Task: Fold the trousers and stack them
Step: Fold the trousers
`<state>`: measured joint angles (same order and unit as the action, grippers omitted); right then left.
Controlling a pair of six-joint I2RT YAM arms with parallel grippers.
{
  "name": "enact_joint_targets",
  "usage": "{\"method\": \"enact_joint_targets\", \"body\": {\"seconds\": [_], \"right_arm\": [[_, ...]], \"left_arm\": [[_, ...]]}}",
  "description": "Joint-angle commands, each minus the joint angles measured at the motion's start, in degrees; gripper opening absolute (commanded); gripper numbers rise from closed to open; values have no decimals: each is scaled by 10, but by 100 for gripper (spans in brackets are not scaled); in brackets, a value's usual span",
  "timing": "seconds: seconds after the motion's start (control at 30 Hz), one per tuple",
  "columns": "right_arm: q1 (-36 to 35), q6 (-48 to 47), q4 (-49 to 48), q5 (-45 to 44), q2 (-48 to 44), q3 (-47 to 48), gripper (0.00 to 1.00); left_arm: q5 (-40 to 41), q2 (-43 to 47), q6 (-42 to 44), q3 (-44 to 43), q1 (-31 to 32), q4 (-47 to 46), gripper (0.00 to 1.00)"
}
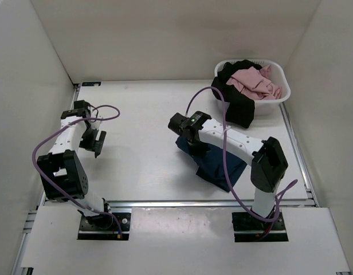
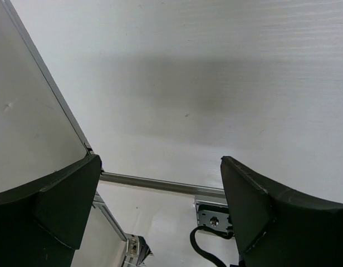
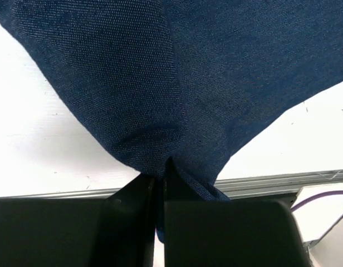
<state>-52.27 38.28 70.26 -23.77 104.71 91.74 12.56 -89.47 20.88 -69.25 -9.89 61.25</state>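
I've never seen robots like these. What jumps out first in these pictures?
The dark navy-blue denim trousers catch the eye first, bunched on the white table right of centre, a fold pinched in the shut right gripper. Next, the white plastic basket at the far right corner, heaped with a pink garment and a black garment spilling over its rim. The left gripper hangs open on the left.

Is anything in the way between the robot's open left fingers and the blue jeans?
Nothing visible. Only bare table lies between the left fingers and the trousers, which the right fingers are pinching. The laundry basket sits off in the far right corner.
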Motion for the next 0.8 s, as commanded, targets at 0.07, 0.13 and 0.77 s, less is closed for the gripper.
{"method": "enact_joint_targets", "body": {"seconds": [0.07,0.13,0.77], "right_arm": [[3,0,-40,-14,-56,8,0],[16,-8,-46,-3,-50,33,0],[318,-66,-147,224,-148,-54,0]], "left_arm": [[-38,28,3,-11,0,6,100],[-80,28,3,-42,14,25,100],[-143,83,188,-7,703,-212,100]]}}
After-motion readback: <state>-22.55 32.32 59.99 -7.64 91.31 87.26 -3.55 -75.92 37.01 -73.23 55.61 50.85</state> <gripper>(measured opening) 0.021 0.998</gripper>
